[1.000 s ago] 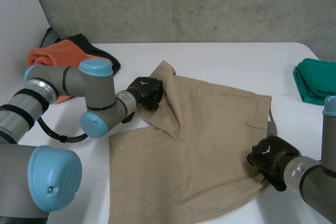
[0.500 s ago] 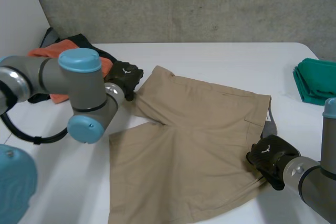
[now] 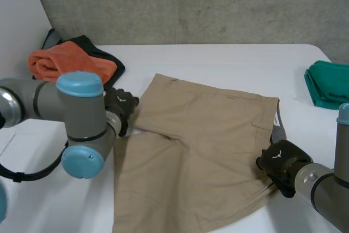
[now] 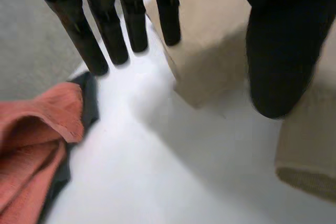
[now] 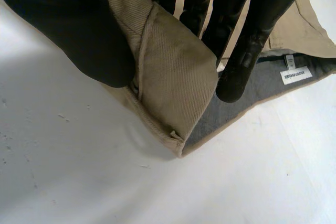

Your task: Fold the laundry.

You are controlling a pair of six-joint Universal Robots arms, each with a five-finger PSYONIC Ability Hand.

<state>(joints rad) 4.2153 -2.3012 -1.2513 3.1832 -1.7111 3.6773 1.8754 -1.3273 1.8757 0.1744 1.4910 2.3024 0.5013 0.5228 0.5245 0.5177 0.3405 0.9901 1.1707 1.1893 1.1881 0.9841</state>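
The right hand (image 3: 279,163) pinches a waistband corner of the khaki cotton shorts (image 3: 202,145) between thumb and fingers (image 5: 247,51), seemingly to anchor it. The left hand (image 3: 121,107) hovers beside the opposite edge, straight-fingered and empty.

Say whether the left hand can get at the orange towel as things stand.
Probably yes: the open left hand sits near the orange towel, with just bare table between them.
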